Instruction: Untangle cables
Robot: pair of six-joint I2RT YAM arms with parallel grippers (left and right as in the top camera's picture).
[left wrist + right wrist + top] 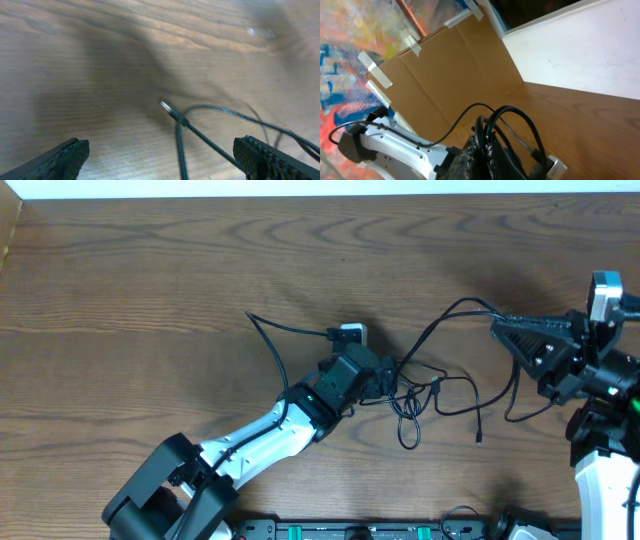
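Overhead puts the tangled black cables (437,385) mid-bench (150,290) beside my left gripper (378,380), only its wrist view shows it wide open over a silver plug (166,106), and my right gripper's (500,330) wrist view and overhead both show it clamped on a black cable loop (517,110).

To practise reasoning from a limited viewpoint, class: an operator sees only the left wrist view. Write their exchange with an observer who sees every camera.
Operator: My left gripper is open near a plug. Where is the tangle?
Observer: Overhead, the black cables loop together right beside your gripper, mid-way across the table.
Operator: And the right gripper?
Observer: It is shut on looped cable at the table's right side.
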